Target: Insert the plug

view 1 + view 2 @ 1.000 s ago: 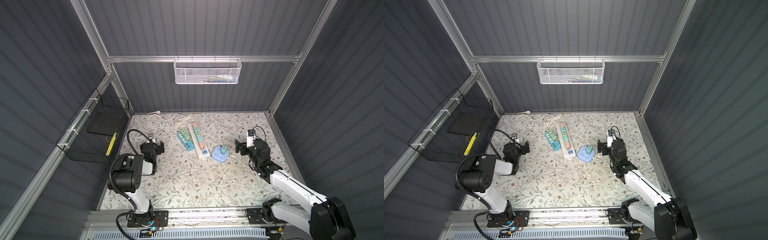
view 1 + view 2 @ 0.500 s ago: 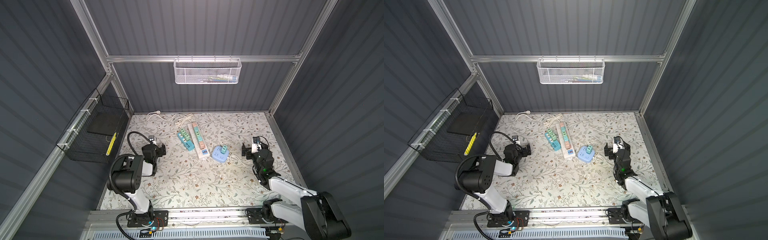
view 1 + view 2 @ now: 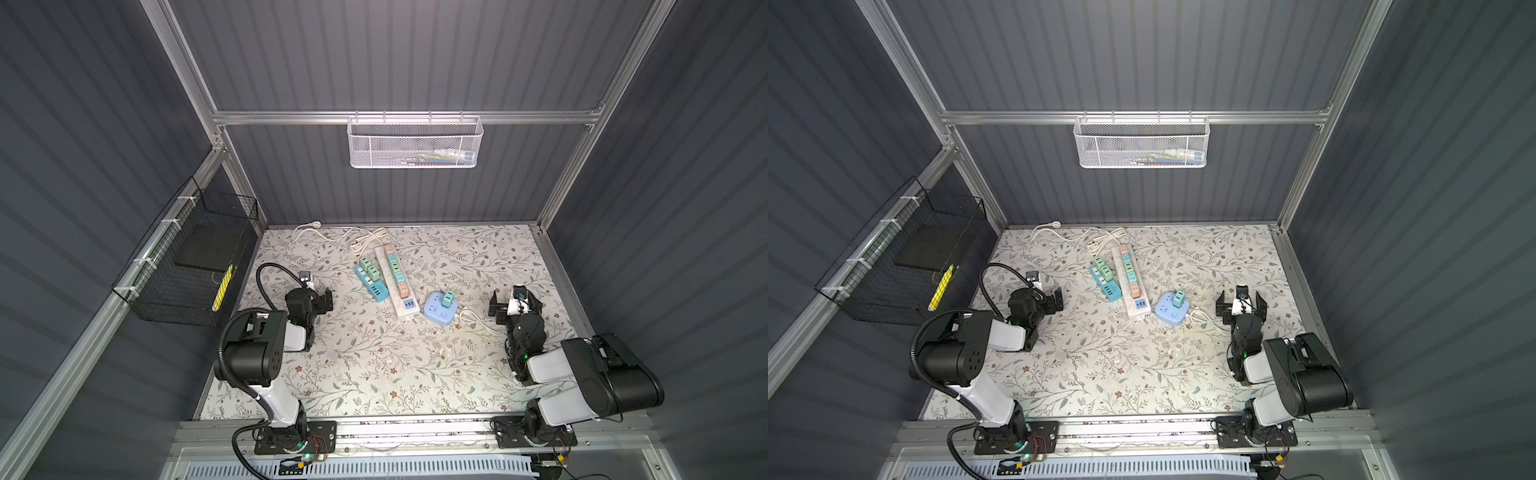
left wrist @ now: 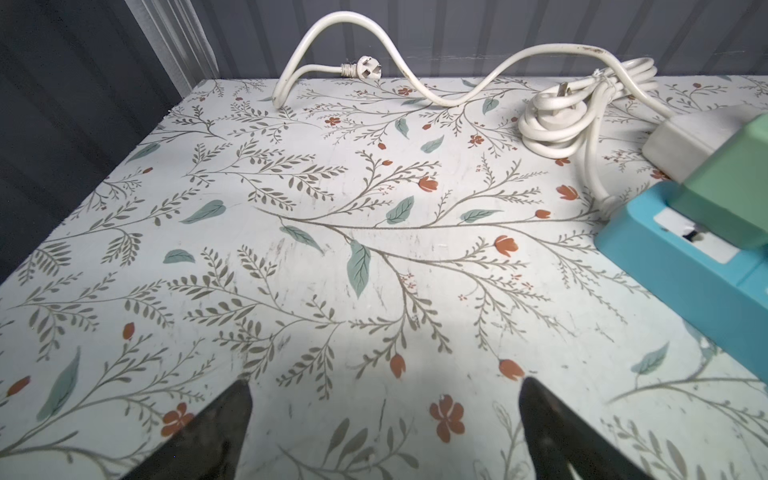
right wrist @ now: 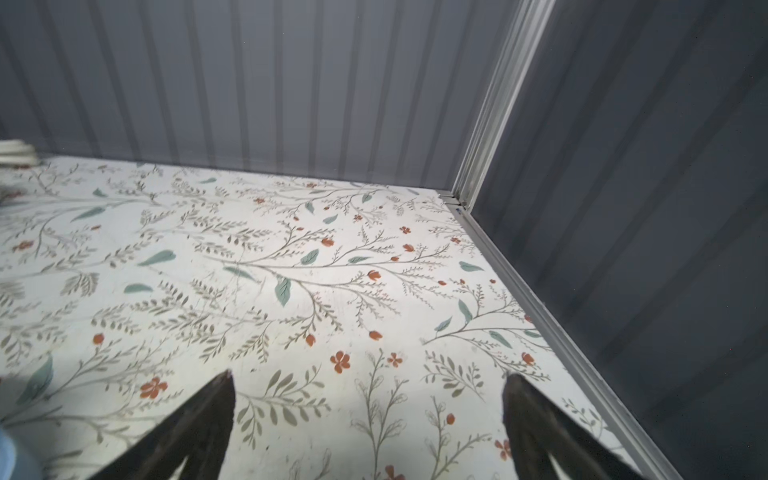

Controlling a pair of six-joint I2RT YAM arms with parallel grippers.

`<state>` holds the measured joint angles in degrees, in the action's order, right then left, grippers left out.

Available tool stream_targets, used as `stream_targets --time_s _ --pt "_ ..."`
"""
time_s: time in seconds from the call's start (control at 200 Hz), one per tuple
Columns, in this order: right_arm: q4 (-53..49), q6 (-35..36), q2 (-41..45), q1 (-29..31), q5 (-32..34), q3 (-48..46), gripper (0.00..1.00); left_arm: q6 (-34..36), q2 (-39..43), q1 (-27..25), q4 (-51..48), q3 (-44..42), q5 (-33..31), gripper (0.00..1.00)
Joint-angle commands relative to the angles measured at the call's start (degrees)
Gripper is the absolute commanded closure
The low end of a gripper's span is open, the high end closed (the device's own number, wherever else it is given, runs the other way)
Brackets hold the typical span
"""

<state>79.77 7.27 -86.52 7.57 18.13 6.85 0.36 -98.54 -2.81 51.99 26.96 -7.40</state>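
A green plug (image 3: pixel 448 298) stands upright on top of the light blue socket cube (image 3: pixel 439 311) at mid-table in both top views. My right gripper (image 3: pixel 515 300) hovers low to the right of the cube, apart from it and from the cube's white cord (image 3: pixel 473 321). In the right wrist view the gripper (image 5: pixel 368 390) is open over bare floral mat. My left gripper (image 3: pixel 319 300) sits at the left, well clear of the strips. It is open, with only mat between its fingers (image 4: pixel 232 411). The teal strip (image 4: pixel 685 257) with a green plug (image 4: pixel 731 191) lies off to its side.
A long white power strip (image 3: pixel 395 282) and a teal strip (image 3: pixel 371 277) carrying two green plugs lie side by side at mid-back. Coiled white cord (image 4: pixel 561 120) and a loose white plug (image 4: pixel 357 72) lie by the back wall. A black wire basket (image 3: pixel 195 266) hangs on the left wall.
My right arm has folded down, carrying its open gripper only a little away from the blue cube. The left gripper has shifted only slightly.
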Motion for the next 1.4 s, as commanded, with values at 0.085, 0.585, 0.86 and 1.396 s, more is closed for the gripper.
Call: stream_targets --time_s 0.085,0.585,0.86,1.396 --pt "-11.59 -7.12 1.38 -4.32 -1.09 6.98 0.01 0.6 0.19 -0.09 -0.22 0.33 0.47 0.0" --pt "-21.63 -13.07 2.93 -12.06 -14.12 10.55 0.01 0.61 0.17 -0.09 -0.31 0.37 0.54 0.0" --pt "-21.67 -12.9 3.11 -12.05 -14.22 10.41 0.01 0.61 0.11 -0.09 -0.31 0.38 0.46 0.0" --pt "-21.32 -12.82 3.1 -11.88 -13.97 10.28 0.01 0.6 0.15 -0.09 -0.31 0.38 0.46 0.0"
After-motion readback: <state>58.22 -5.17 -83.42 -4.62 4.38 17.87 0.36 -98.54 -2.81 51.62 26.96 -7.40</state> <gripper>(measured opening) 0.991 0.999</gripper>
